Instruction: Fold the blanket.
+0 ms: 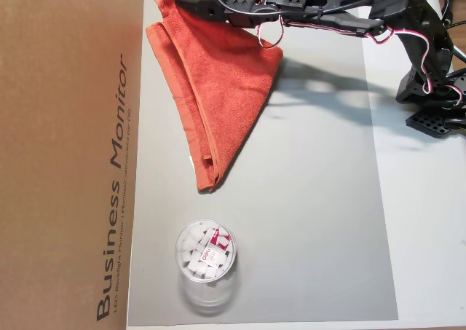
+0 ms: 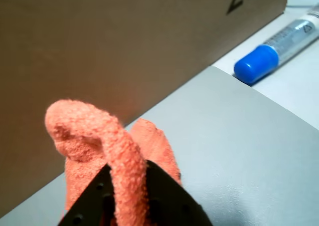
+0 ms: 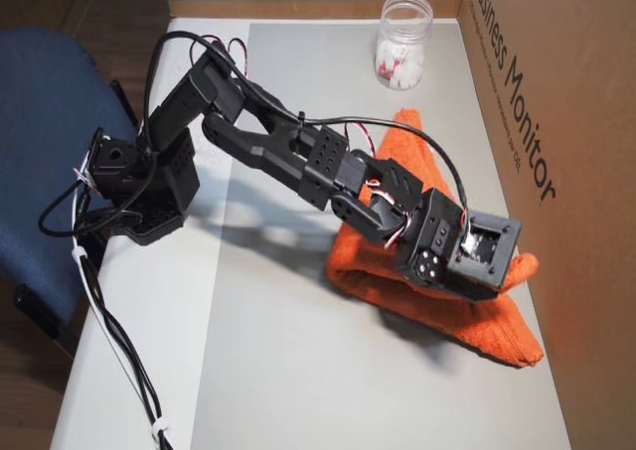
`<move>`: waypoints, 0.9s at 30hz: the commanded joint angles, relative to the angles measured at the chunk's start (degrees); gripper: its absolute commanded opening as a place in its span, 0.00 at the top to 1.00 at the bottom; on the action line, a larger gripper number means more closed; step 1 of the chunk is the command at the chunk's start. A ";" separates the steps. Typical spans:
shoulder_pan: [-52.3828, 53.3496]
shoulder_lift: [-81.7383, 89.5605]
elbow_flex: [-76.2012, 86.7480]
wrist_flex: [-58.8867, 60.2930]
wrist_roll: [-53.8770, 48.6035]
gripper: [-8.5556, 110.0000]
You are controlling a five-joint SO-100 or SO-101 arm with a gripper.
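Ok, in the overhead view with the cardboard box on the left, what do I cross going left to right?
Cardboard box → blanket, a corner pinched in the gripper → bare grey mat → arm base on the white table.

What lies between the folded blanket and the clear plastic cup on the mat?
Nothing: in an overhead view, only bare grey mat separates the blanket from the cup.
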 commanded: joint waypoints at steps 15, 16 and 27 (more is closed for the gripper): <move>2.99 -3.87 -1.93 0.00 11.16 0.93; 2.99 -3.96 -1.93 0.00 12.30 0.93; 3.08 -4.31 0.09 0.00 25.75 0.93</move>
